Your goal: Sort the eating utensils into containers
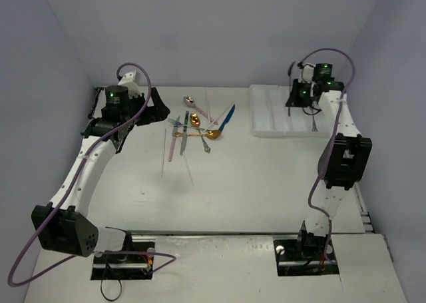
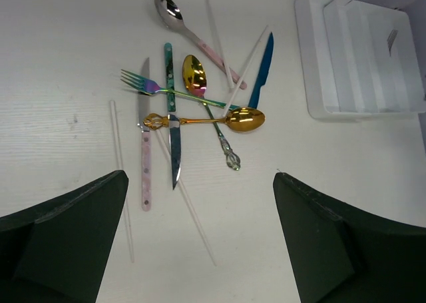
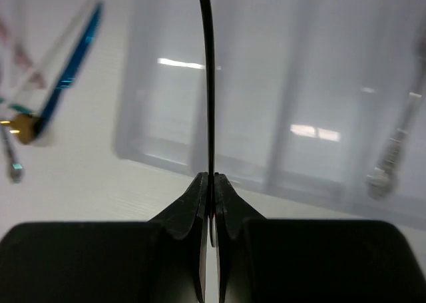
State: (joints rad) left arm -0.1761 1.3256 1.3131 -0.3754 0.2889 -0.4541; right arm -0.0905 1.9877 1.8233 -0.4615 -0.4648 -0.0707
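A pile of utensils lies on the table: a pink-handled silver spoon (image 2: 174, 20), a blue knife (image 2: 263, 66), two gold spoons (image 2: 243, 118), an iridescent fork (image 2: 143, 83), a teal-handled knife (image 2: 174, 143), a pink-handled knife (image 2: 144, 163) and pale sticks (image 2: 120, 156). My left gripper (image 2: 200, 183) is open and empty, hovering just short of the pile (image 1: 193, 126). My right gripper (image 3: 209, 178) is shut on a thin dark utensil (image 3: 208, 83) seen edge-on, held over the white tray (image 3: 299, 83). A silver utensil (image 3: 393, 156) lies in a right-hand compartment.
The tray (image 1: 266, 110) sits at the back right of the table, to the right of the pile. Two pale sticks (image 1: 165, 153) lie apart in front of the pile. Grey walls close in the back and sides.
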